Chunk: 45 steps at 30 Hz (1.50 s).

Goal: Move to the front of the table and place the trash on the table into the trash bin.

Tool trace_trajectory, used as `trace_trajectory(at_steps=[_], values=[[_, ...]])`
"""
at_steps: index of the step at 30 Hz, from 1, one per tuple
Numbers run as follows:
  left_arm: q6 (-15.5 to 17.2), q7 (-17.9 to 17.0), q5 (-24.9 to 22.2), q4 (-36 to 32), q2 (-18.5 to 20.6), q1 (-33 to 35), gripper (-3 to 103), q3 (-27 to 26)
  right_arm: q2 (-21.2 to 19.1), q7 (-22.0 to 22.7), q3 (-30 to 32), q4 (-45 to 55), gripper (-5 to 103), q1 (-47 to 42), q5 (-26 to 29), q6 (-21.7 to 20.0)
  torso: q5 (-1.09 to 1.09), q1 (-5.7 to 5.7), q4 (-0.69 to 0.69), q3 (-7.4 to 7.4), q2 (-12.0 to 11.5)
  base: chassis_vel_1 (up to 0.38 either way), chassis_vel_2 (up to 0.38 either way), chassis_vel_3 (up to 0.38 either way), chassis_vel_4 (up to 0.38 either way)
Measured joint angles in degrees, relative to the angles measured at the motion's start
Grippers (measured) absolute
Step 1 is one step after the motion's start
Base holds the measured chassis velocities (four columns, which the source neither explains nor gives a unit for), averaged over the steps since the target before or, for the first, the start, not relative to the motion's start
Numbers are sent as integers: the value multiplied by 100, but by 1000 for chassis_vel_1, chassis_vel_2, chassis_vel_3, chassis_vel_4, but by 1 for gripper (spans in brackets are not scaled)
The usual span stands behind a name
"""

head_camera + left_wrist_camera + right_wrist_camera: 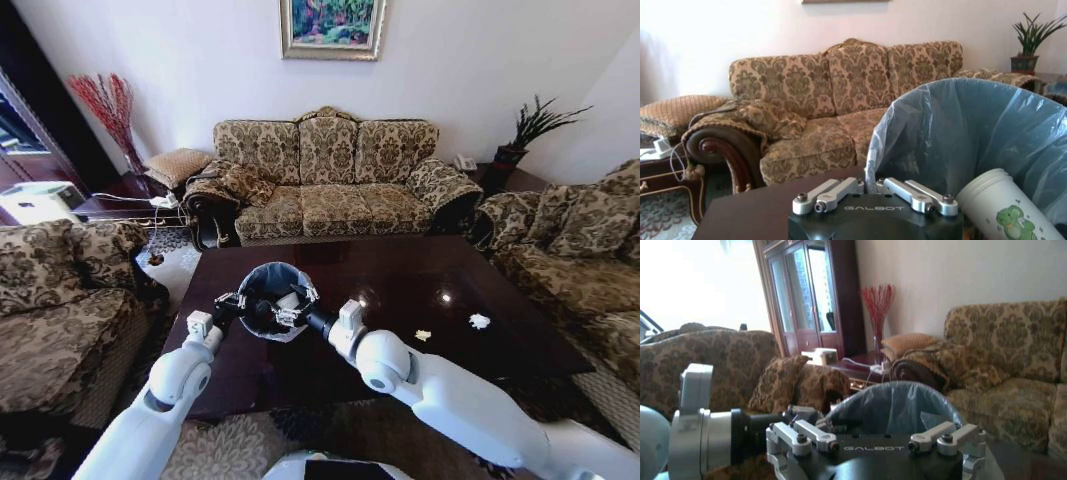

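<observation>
Beside the trash bin (960,135), "GALBOT" on both claws, left claw (873,192) closed, right claw (877,440) open.

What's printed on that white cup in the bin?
A green cartoon bear on the cup, clearest in the left wrist view.

Count: one table (400,285) of dark glossy wood; one trash bin (272,300) with a grey-blue bag liner; one white paper cup (1000,207) printed with a green figure; two small white scraps on the tabletop, a larger crumpled scrap (480,321) and a smaller scrap (423,336). Grippers: two, the left gripper (232,303) and the right gripper (296,305). Furnishings: one three-seat patterned sofa (335,180), two further patterned seats, a left armchair (60,300) and a right sofa (575,255), one framed picture (332,25), one potted plant (525,130), one bunch of red twigs (110,110).
</observation>
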Motion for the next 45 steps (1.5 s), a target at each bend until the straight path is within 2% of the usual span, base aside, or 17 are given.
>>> trace_trajectory(at_steps=[4, 8, 10, 11, 12, 13, 14, 17, 18, 20, 21, 22, 24, 28, 31, 36, 45], values=[[0, -13, 38, -47, -139, 119, 3, -155, -239, 23, 284, 358, 100, -133, -425, 134, 1, 0, 6, 0, 0, 0, 0, 0, 0], [0, -27, 48, -61, -190, 109, 3, -187, -651, 83, 616, 645, 100, -544, -631, 238, -1, 0, 0, 0, 0, 0, 0, 0, 0], [0, -22, 48, -62, -244, 70, 3, -186, -916, 319, 1150, 770, 100, -1310, -926, 410, -1, 0, -4, 0, 0, 0, 0, 0, 0], [0, -22, 48, -62, -244, 70, 3, -186, -916, 319, 1150, 770, 100, -1310, -926, 410, -1, 0, -4, 0, 0, 0, 0, 0, 0], [-1, -20, 48, -55, -275, 56, 3, -186, -908, 337, 1559, 707, 100, -1779, -1111, 492, 3, 0, -4, 0, 0, 0, 0, 0, 0], [-16, -19, 56, -40, -306, 52, 3, -181, -838, 310, 2029, 525, 100, -2246, -1316, 580, 2, -1, -2, -1, 0, 0, 0, 0, 0], [-16, -19, 56, -40, -306, 52, 3, -181, -838, 310, 2029, 525, 100, -2246, -1316, 580, 2, -1, -2, -1, 0, 0, 0, 0, 0], [-52, -11, 81, -27, -363, 66, 3, -171, -564, -64, 3317, -165, 100, -3381, -1950, 1037, 1, 0, 2, 0, 0, 0, 0, 0, 0], [-52, -11, 81, -27, -363, 66, 3, -171, -564, -64, 3317, -165, 100, -3381, -1950, 1037, 1, 0, 2, 0, 0, 0, 0, 0, 0], [-75, -3, 91, -37, -413, 85, 3, -170, -334, -372, 4129, -597, 100, -4048, -2189, 1345, 0, 0, -1, 0, -1, 0, 0, 0, 0], [-94, 1, 101, -45, -445, 99, 3, -171, -133, -533, 4596, -783, 100, -4330, -2217, 1392, 1, 0, -1, 0, -1, 0, 0, 0, 0], [-94, 1, 101, -45, -445, 99, 3, -171, -133, -533, 4596, -783, 100, -4330, -2217, 1392, 1, 0, -1, 0, -1, 0, 0, 0, 0], [-132, 5, 130, -66, -516, 144, 3, -171, 337, -761, 5350, -1076, 100, -4628, -2250, 1356, 0, -1, -2, -1, 0, 0, 0, 0, 0], [-173, 19, 169, -79, -578, 199, 3, -164, 797, -829, 5736, -1497, 100, -4748, -2287, 1349, 1, -1, 1, -1, -1, 0, 0, 0, 0], [-196, 25, 186, -108, -593, 222, 3, -167, 1166, -990, 5939, -2334, 100, -4665, -2386, 1594, 1, -1, 0, 0, -1, 0, 0, 0, 0], [-202, 27, 185, -138, -573, 216, 3, -187, 1398, -1009, 5990, -3350, 100, -4227, -2393, 1981, 2, 0, 1, 0, -1, 0, 0, 0, 0], [-206, 28, 196, -138, -621, 236, 3, -183, 1441, -897, 5979, -4027, 100, -3856, -2338, 2052, 0, 0, 1, 0, -1, 0, 0, 0, 0]])
